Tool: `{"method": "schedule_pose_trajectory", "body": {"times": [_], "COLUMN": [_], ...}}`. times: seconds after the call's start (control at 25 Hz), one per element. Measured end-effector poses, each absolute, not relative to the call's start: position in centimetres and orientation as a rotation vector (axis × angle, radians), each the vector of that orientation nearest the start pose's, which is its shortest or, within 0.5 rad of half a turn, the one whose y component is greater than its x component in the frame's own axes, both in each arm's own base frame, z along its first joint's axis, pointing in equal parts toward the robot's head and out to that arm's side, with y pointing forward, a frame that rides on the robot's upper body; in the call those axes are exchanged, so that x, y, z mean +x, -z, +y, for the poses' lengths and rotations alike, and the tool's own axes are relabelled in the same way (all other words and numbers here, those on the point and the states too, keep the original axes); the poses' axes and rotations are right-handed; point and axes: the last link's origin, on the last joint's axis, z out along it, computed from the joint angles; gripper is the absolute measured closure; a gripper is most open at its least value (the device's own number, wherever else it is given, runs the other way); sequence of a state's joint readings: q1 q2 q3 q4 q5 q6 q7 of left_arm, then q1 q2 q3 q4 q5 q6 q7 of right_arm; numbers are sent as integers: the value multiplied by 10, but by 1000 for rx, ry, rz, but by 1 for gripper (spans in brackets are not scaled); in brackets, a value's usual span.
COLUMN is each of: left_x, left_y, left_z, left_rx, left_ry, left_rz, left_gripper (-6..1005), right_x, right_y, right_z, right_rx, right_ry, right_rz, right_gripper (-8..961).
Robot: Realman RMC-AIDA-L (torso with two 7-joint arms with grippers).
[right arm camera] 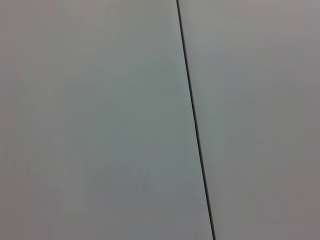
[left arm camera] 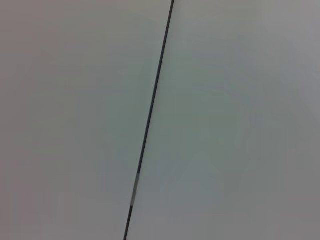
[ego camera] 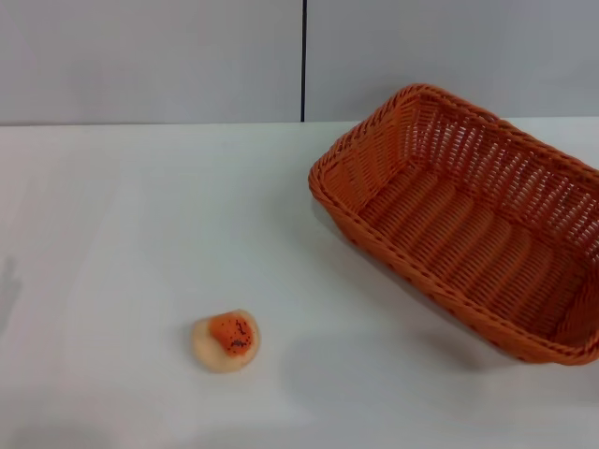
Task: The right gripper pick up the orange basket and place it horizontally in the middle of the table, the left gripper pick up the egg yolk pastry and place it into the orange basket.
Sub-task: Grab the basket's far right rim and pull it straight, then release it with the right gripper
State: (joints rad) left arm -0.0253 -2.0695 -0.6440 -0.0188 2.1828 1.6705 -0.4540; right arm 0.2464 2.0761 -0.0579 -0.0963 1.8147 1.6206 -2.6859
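Note:
The orange basket (ego camera: 468,220) lies on the white table (ego camera: 122,234) at the right, set at a slant, its far corner running off the right edge of the head view. Its inside holds nothing. The egg yolk pastry (ego camera: 226,340) rests on the table at the front left of centre, its orange speckled patch facing up. Neither gripper appears in any view. Both wrist views show only a pale grey wall with a thin dark seam (left arm camera: 150,115) (right arm camera: 194,120).
A grey wall (ego camera: 150,56) with a dark vertical seam (ego camera: 303,61) stands behind the table's far edge. A faint shadow falls on the table at the left edge (ego camera: 7,290).

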Motion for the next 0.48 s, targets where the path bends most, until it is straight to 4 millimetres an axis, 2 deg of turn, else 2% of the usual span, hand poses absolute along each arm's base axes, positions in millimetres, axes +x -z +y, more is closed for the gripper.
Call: {"method": "schedule_pose_trajectory", "body": {"times": [0.48], "left_x": [-388], "left_y": [-24], "left_z": [152], "left_rx": [-1406], "left_ry": [881], "left_rz": [-640], "left_gripper": [199], "right_x": [371], "right_y": [-59], "right_z": [249], "right_rx": [-1385], "right_ry": [-897], "right_rz": [463], "right_gripper": [166]}}
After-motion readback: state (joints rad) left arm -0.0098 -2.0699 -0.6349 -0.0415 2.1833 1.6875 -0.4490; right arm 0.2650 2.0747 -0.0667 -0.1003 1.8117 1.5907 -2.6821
